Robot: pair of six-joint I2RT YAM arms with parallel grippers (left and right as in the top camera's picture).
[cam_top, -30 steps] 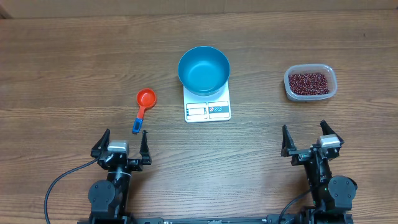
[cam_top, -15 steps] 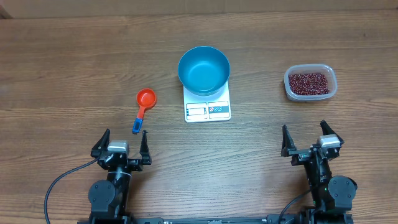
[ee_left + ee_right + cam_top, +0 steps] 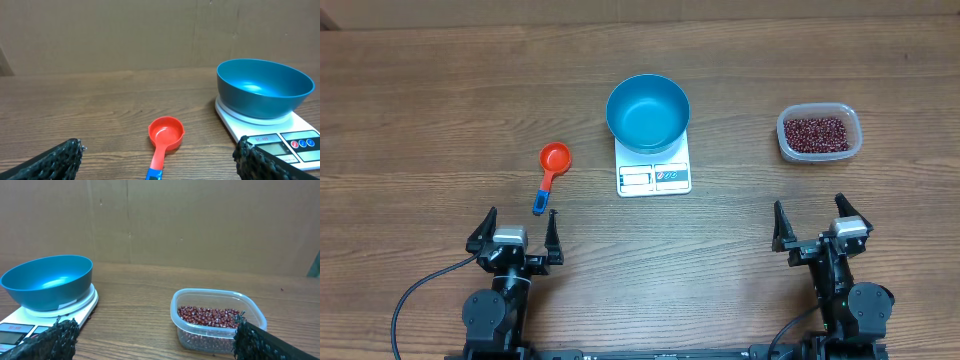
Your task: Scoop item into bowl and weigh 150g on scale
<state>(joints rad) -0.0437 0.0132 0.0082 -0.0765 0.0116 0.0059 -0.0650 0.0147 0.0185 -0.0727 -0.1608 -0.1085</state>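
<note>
The blue bowl [image 3: 647, 111] [image 3: 264, 87] [image 3: 48, 280] stands empty on the white scale [image 3: 655, 176] [image 3: 285, 140] [image 3: 30, 317] at mid-table. Dark red-brown beans [image 3: 816, 131] [image 3: 208, 316] fill a clear plastic tub [image 3: 819, 147] [image 3: 220, 337] at the right. A red scoop with a blue handle end [image 3: 549, 171] [image 3: 165, 140] lies left of the scale. My left gripper [image 3: 516, 232] [image 3: 159, 165] is open near the front edge, just in front of the scoop's handle, holding nothing. My right gripper [image 3: 818, 225] [image 3: 152, 342] is open too, in front of the tub, and also empty.
A brown cardboard wall [image 3: 150, 35] [image 3: 200, 220] backs the wooden table [image 3: 440, 90]. A black cable [image 3: 420, 290] trails from the left arm's base at the front.
</note>
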